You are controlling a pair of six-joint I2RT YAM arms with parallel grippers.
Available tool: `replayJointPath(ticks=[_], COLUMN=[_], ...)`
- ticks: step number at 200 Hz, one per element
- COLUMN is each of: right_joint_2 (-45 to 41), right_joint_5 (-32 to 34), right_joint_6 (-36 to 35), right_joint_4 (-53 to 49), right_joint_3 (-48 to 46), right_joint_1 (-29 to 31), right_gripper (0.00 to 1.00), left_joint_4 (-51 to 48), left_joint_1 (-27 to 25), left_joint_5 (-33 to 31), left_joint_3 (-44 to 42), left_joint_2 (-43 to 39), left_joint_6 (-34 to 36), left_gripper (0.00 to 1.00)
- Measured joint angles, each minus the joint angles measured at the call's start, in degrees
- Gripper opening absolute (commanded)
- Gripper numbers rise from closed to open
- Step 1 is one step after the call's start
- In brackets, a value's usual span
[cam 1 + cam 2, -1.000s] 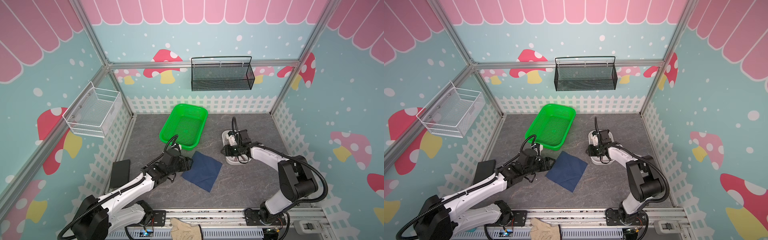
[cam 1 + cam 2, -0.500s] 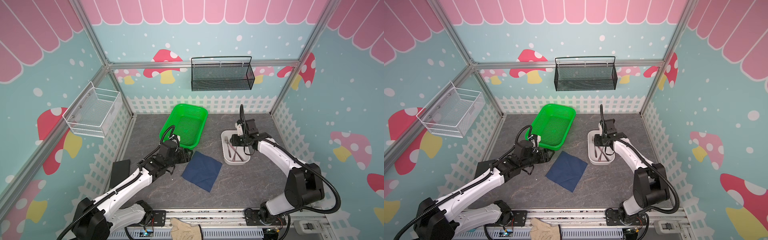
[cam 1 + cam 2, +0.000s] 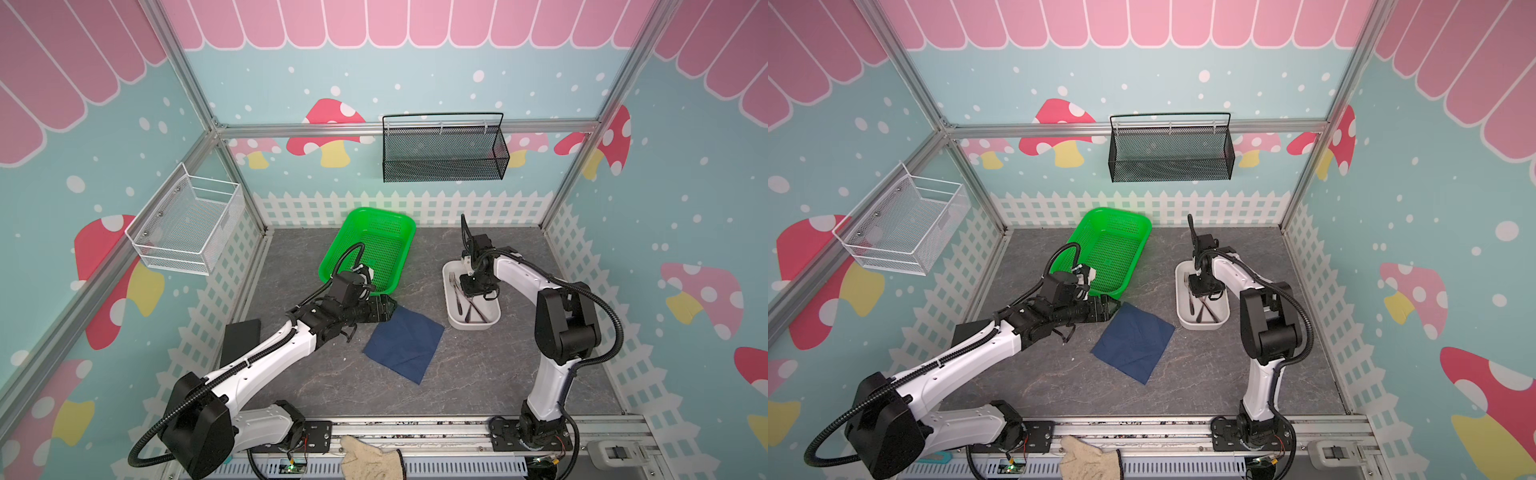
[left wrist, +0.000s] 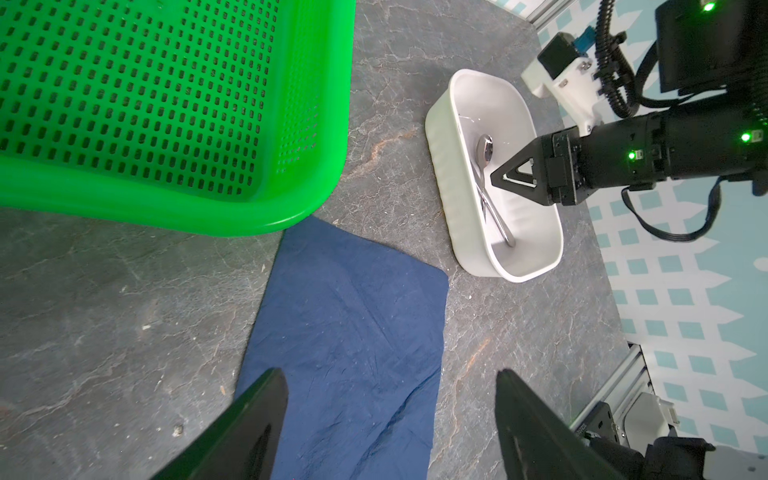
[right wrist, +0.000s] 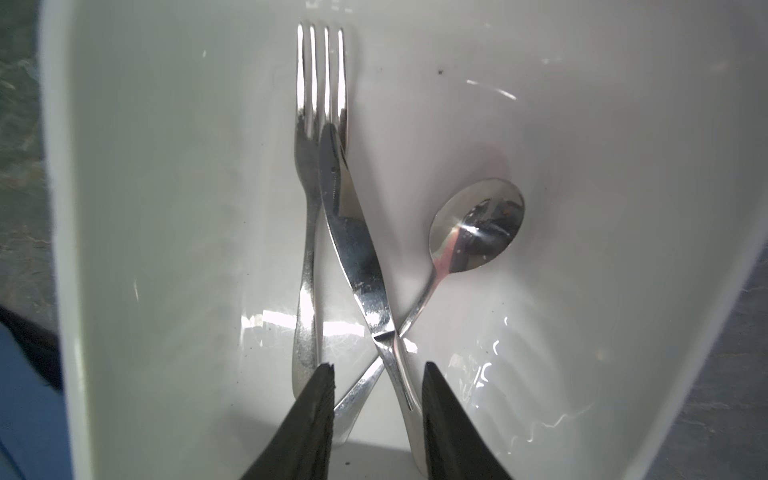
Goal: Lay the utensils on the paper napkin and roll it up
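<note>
Left gripper (image 4: 390,374) gaped wide over the napkin (image 4: 353,299). Right gripper (image 5: 378,370), narrowly open, straddled crossed knife (image 5: 353,249) and spoon (image 5: 478,232) handles.

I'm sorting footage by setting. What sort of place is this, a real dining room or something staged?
Most likely a staged robot test cell, not a real room: mushroom wallpaper on an aluminium frame, with the left arm and right arm bolted to a front rail.

You face a mirror-polished metal fork (image 5: 308,232) and spoon (image 5: 478,230) in a glossy white tray (image 5: 166,208) (matt, creased paper napkin (image 4: 353,316) by your left gripper (image 4: 390,374)).
</note>
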Motion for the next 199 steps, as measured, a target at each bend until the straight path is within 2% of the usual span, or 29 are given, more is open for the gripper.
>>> replayJointPath(ticks=[136,182,199], right_joint_2=[5.0,6.1,6.2], right_joint_5=[0.2,-1.9,-2.5], right_joint_6=[-4.8,-5.7,-5.9], right_joint_4=[-3.4,-2.9,-2.9], right_joint_3=[0.0,0.1,0.3], right_joint_1=[-1.2,-1.8,-1.9], right_gripper=[0.34,0.29,0.25], left_joint_4=[-1.2,-1.2,-1.4], left_joint_1=[1.0,1.4,1.5], left_joint_5=[0.3,0.3,0.3], left_joint_3=[0.1,0.1,0.1], left_joint_2=[1.5,1.5,1.5], left_joint_6=[1.5,1.5,1.5], left_gripper=[0.81,0.81,0.81])
